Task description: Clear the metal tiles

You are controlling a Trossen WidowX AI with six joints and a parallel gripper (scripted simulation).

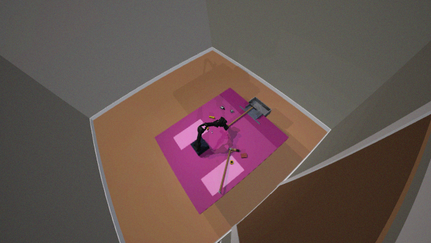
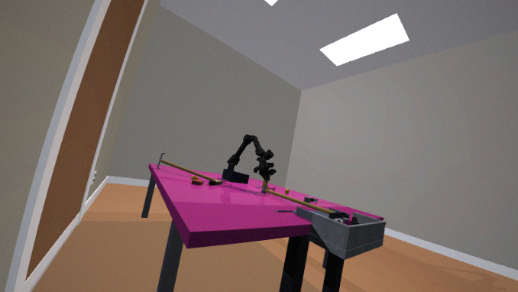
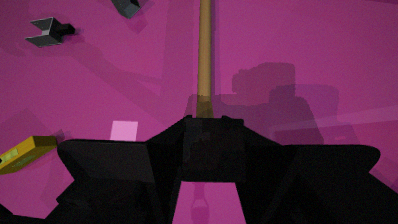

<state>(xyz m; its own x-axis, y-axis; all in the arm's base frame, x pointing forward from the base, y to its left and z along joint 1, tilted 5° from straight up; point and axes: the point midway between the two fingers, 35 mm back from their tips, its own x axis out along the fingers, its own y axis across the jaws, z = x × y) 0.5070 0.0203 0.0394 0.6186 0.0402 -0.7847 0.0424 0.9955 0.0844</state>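
Observation:
My gripper (image 1: pixel 226 126) is shut on the near end of the long scraper (image 1: pixel 240 116), a wooden pole lying low over the magenta table. The pole runs away from me to the grey catch box (image 1: pixel 260 107) at the table's far edge, and its head sits at the box's mouth (image 2: pixel 336 214). In the wrist view the handle (image 3: pixel 204 55) leaves my fingers straight ahead. Small dark pieces lie inside the catch box (image 2: pixel 348 228); I cannot tell what they are. The steel plate itself is hard to make out under the pole.
A second long pole tool (image 1: pixel 224 172) lies at the table's near side beside a red-brown block (image 1: pixel 244 155) and a yellow ring (image 1: pixel 231 162). Small grey brackets (image 3: pixel 47 31) and a yellow block (image 3: pixel 22 152) lie left of the scraper. The arm's base (image 1: pixel 199 148) stands mid-table.

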